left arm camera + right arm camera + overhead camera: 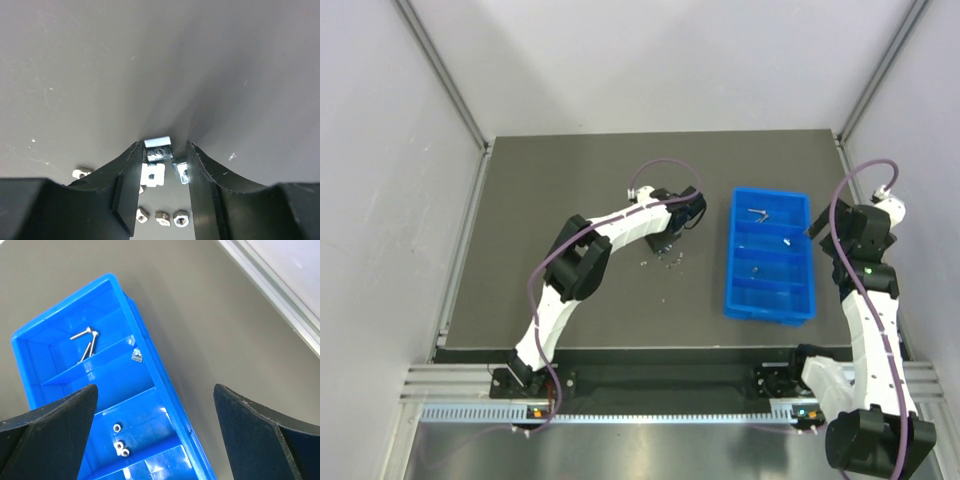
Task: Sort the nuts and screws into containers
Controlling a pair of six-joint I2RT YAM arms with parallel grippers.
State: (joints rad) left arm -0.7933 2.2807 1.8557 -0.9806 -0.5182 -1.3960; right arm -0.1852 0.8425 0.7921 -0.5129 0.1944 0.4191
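While the left gripper (pixel 164 147), half-spread, straddles nuts (pixel 153 174), the right gripper (pixel 154 387) gapes wide above the tray (pixel 142 342) lying near-to-far.

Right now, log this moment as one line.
left tool: open, straddling nuts on mat | right tool: open, over tray | tray: screws far compartment, nuts in two others
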